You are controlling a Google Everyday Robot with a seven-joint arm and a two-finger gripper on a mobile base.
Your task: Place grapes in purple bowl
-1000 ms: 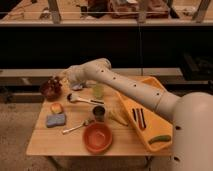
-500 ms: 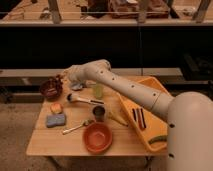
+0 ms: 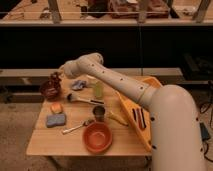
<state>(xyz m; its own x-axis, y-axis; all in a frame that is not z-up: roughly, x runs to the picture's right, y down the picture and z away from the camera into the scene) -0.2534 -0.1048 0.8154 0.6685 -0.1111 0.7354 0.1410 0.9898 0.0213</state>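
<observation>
Near the far left corner of the worktop, the grapes [image 3: 54,78] hang as a small dark lumpy cluster just above the purple bowl [image 3: 49,90], at the tip of the gripper [image 3: 56,77]; the jaws look clamped on the top of the cluster, though the view is too coarse to be certain how much of it they hold. By their look, the grapes should be light and bumpy, with a smooth skin that could slip, so a hold high on the bunch, closed gently, seems the soundest; a hard squeeze would likely distort a soft cluster, and a loose hold could let it swing or drop off centre. The bowl sits close to the left edge, small and shallow, so the release wants to be low and central. Outward from there, a crumpled blue cloth [image 3: 78,84] and a pale green cup [image 3: 98,89] stand toward the far edge, a brush [image 3: 82,99] lies mid-table, a red-and-yellow fruit [image 3: 56,107] and a blue sponge [image 3: 56,120] rest along the left side, a spoon [image 3: 76,127] and metal cup [image 3: 99,112] sit centrally, a banana [image 3: 117,117] lies to the right, and an orange bowl [image 3: 97,137] stands by the near edge.
</observation>
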